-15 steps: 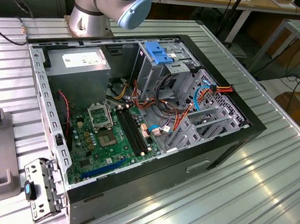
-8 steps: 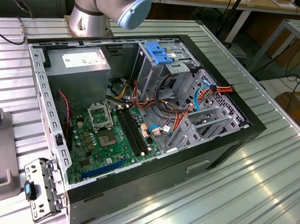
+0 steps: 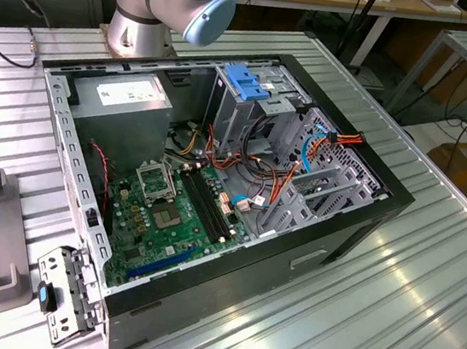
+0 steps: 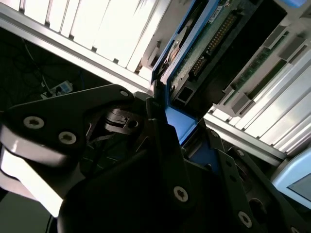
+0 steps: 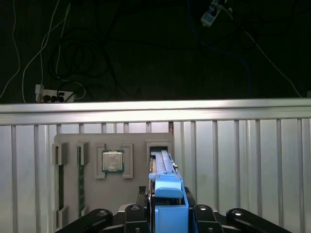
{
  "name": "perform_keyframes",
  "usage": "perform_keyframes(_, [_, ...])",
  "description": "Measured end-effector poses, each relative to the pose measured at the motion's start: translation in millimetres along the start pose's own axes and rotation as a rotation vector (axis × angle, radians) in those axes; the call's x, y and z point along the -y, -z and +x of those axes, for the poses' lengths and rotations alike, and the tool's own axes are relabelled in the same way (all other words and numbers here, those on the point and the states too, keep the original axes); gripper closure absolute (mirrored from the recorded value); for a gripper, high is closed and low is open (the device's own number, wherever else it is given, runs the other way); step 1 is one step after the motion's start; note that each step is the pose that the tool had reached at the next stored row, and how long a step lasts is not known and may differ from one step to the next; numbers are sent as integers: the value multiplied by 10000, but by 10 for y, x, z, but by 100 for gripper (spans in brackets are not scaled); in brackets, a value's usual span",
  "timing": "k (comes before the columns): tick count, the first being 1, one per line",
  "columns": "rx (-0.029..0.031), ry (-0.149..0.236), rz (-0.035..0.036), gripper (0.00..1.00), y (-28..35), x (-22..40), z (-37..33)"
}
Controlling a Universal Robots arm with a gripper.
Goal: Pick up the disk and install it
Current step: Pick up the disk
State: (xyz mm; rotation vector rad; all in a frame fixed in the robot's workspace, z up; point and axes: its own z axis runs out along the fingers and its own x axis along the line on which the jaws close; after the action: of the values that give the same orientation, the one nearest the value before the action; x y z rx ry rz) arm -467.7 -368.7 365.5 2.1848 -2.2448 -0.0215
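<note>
In the first wrist view the disk [image 5: 163,167] is held above a grey holder tray [image 5: 138,194], its blue carrier frame toward the camera. My gripper [image 5: 170,206] is shut on that blue frame, with a dark finger on each side. The second wrist view shows the disk [image 4: 206,41] from its circuit-board side, edged by the blue frame. There the gripper [image 4: 177,128] holds the frame's near end, and one black finger [image 4: 160,131] lies against it.
The grey holder tray carries a processor chip [image 5: 112,161] and memory sticks [image 5: 60,187]. The open computer case [image 3: 365,218] lies on the ribbed metal table, showing the drive cage with blue handle [image 3: 247,82], power supply [image 3: 127,96] and motherboard [image 3: 168,213]. Past the table edge are cables and a power strip [image 5: 53,96].
</note>
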Motion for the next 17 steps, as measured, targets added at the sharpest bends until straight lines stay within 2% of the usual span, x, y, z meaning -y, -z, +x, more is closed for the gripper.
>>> perform_keyframes(5, [0,0,0,63,102,-2,0])
perform_keyframes(12, [-1,6,-2,63,119,-2,-1])
perform_keyframes(15, [2,5,-1,63,204,-3,-1])
perform_keyframes(17, [2,6,1,63,239,-4,-1])
